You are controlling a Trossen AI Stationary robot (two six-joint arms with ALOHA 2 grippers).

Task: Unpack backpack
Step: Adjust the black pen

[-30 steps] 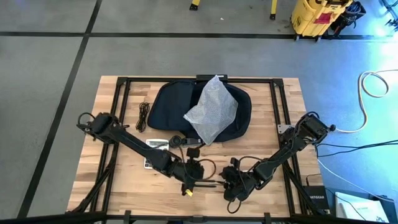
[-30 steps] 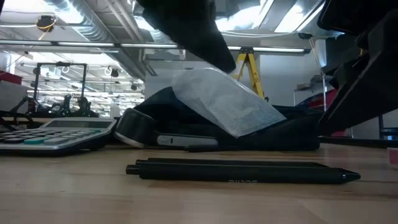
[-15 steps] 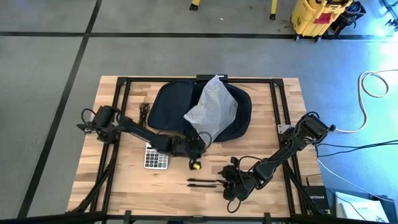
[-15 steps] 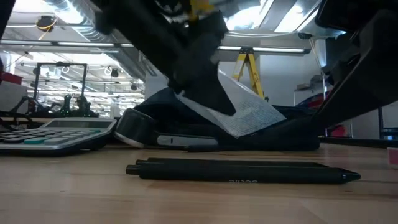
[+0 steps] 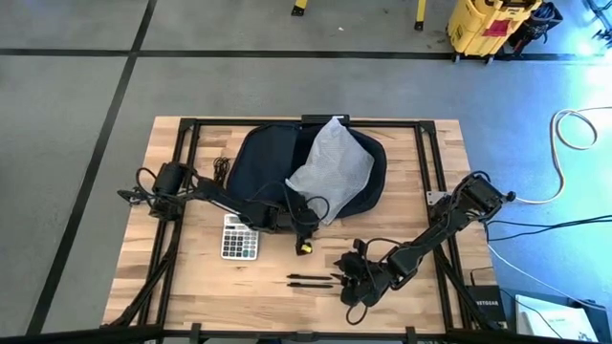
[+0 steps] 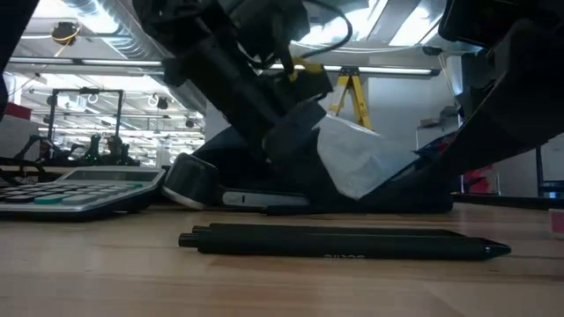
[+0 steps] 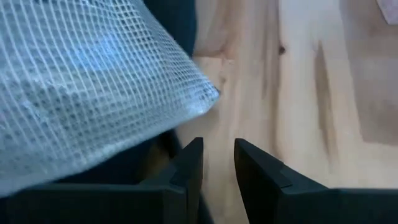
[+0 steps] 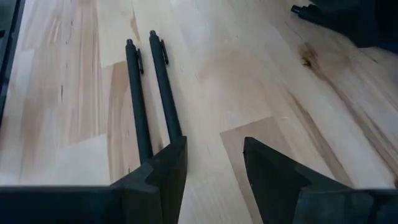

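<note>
While the backpack (image 5: 273, 172) lies at the table's far middle under a mesh bag (image 5: 332, 164), the left gripper (image 5: 304, 225) hovers at its near edge, fingers slightly parted, holding nothing. Nearer, the right gripper (image 5: 352, 279) rests spread and empty beside two pens (image 5: 311, 280).

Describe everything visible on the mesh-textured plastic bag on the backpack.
The plastic bag is translucent white with a fine grid texture, crinkled, roughly kite-shaped. It lies tilted across the right half of the dark backpack at the table's far middle, one corner past the backpack's far edge, the opposite corner pointing toward the near side. What it contains cannot be made out. The left hand sits at that near corner; in the left wrist view its fingers are slightly apart just short of the bag's edge, holding nothing.
</note>
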